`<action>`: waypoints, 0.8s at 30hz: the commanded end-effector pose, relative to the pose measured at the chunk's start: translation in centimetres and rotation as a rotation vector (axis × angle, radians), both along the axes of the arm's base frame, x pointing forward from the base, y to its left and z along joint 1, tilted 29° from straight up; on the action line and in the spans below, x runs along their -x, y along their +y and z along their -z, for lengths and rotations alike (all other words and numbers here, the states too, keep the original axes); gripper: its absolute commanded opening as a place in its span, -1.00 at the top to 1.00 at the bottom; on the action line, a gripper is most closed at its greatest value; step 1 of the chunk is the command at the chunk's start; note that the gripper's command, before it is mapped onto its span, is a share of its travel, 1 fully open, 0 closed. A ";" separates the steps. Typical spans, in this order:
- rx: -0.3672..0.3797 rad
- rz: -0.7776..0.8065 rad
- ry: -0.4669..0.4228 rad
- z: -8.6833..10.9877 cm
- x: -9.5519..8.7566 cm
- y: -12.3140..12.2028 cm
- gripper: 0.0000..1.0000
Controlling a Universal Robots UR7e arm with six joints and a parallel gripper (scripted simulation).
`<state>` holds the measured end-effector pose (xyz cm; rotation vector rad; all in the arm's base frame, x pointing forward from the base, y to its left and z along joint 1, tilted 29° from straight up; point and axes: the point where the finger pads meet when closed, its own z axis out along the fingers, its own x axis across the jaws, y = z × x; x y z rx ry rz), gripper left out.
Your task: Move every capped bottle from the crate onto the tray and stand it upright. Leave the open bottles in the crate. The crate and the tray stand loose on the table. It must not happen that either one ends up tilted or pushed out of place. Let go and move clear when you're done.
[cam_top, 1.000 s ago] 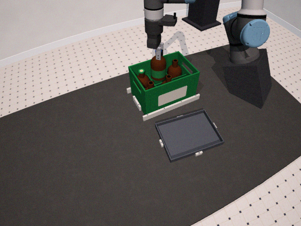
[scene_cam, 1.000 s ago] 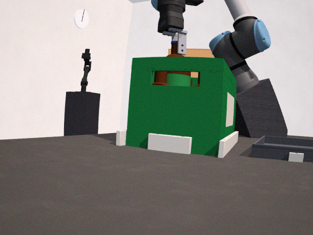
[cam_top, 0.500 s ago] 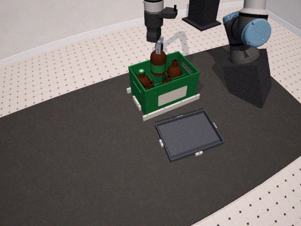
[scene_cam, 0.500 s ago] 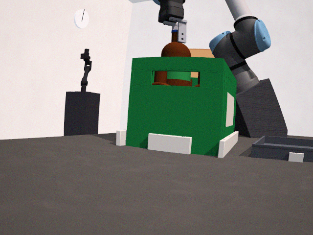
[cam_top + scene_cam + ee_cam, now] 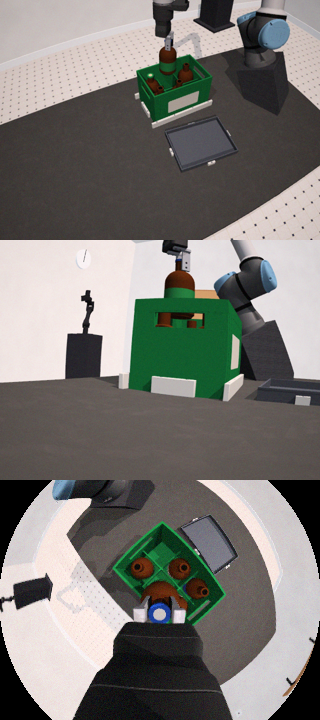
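Note:
My gripper (image 5: pixel 168 44) (image 5: pixel 180 262) (image 5: pixel 160 602) is shut on the neck of a brown bottle (image 5: pixel 167 62) (image 5: pixel 179 283) with a green label and a blue cap. The bottle hangs upright, its lower part still inside the green crate (image 5: pixel 160 103) (image 5: pixel 180 356) (image 5: pixel 136 547) at the back middle. A second capped bottle (image 5: pixel 150 78) with a pale green cap stands in the crate's left corner. Open brown bottles stand in the crate at the back right (image 5: pixel 186 73), the front middle (image 5: pixel 160 89) and beside it (image 5: pixel 179 83). The dark grey tray (image 5: pixel 201 140) (image 5: pixel 284 392) (image 5: pixel 210 540) lies empty in front of the crate.
White stop blocks (image 5: pixel 180 116) (image 5: pixel 173 386) sit around the crate's base, and small ones (image 5: pixel 211 163) along the tray's sides. The arm's dark pedestal (image 5: pixel 263 82) stands right of the crate. A small black robot arm on a dark pedestal is behind the table, at the left in the exterior view.

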<state>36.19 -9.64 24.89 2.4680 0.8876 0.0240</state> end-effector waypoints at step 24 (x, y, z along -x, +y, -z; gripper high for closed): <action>-0.002 0.002 0.005 -2.4 0.6 1.4 1.00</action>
